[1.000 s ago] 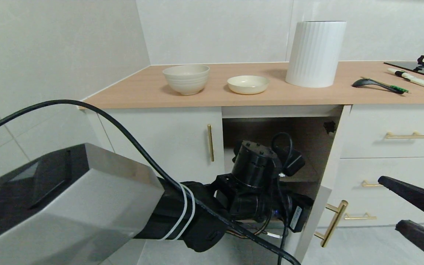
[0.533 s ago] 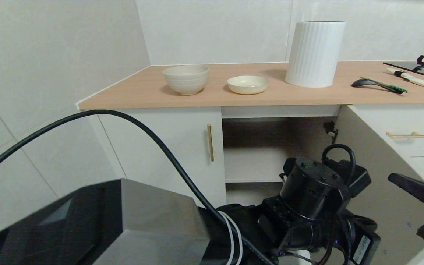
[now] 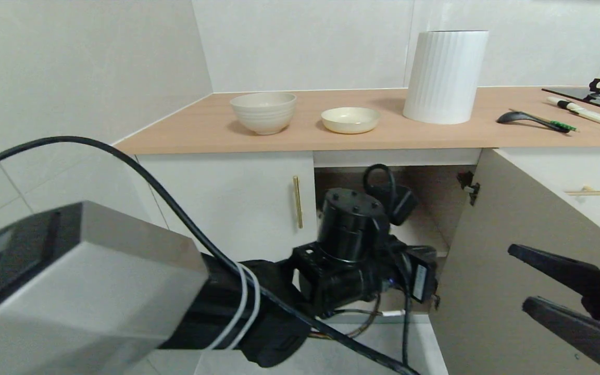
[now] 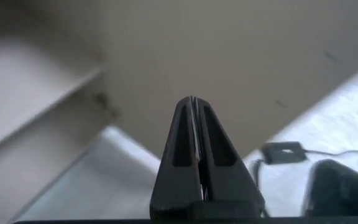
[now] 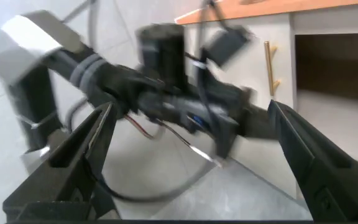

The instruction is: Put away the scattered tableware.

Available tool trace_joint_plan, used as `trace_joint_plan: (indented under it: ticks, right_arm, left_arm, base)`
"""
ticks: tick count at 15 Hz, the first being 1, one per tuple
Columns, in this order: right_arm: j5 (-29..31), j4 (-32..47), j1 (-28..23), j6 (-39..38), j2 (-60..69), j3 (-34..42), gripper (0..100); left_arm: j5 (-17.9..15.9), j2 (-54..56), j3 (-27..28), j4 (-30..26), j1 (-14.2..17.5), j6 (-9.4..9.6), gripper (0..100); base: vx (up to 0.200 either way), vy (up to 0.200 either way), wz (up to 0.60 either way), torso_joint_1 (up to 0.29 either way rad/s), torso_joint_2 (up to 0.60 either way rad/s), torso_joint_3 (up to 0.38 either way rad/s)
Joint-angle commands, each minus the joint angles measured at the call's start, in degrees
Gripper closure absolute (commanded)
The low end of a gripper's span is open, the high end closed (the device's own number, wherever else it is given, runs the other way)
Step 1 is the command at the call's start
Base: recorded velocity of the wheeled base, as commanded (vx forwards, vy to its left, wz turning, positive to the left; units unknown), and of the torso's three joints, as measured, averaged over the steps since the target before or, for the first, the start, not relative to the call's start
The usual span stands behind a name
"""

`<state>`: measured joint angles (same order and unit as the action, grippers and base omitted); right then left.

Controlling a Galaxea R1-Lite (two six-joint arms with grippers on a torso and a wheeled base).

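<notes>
— Where does the tableware lie from my hands?
— Up top: bowl point(image 3: 263, 112) and dish point(image 3: 351, 119) sit on the desk point(image 3: 435, 136). My left hand point(image 4: 192, 102), pressed together, is mid-frame at the open cupboard point(image 3: 435, 187) and looks nearer. My right hand point(image 3: 517, 276) is spread, lower right.

A ribbed cream bowl point(image 3: 263, 112) and a shallow cream dish point(image 3: 351, 120) stand upright, apart, on the countertop point(image 3: 201, 131).

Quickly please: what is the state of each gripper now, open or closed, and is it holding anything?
Left gripper: closed, holding nothing.
Right gripper: open, holding nothing.
</notes>
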<state>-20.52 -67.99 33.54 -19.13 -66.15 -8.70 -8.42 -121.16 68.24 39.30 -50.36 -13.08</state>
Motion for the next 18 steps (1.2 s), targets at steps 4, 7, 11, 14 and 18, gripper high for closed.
trace_joint_plan:
  ticks: [4,7,11,14,18]
  right_arm:
    - [3.29,0.49,-1.19,1.02,-24.03,-13.53,0]
    - [5.40,2.51,-0.93,9.99,-28.78,-16.34,0]
    - [12.78,21.93,0.39,13.50,-27.63,-31.37,0]
    - [19.46,42.67,3.99,15.44,-27.28,-47.02,0]
    - [25.00,45.75,6.54,17.72,-29.57,-52.64,0]
  left_arm:
    - [-0.28,13.76,-16.12,3.68,17.93,-0.54,100]
    - [-0.28,18.95,-26.85,13.52,26.10,-0.19,100]
    - [-1.24,21.85,-27.02,13.78,32.25,3.94,0]
    - [-1.33,24.39,-21.05,9.56,33.48,4.20,0]
    - [-1.60,31.16,-7.86,-23.13,35.86,4.29,0]
  base:
    - [0.000,0.000,0.00,0.000,0.00,0.000]
    - [0.000,0.000,0.00,0.000,0.00,0.000]
    - [0.000,0.000,0.00,0.000,0.00,0.000]
    - [0.000,0.000,0.00,0.000,0.00,0.000]
    - [0.000,0.000,0.00,0.000,0.00,0.000]
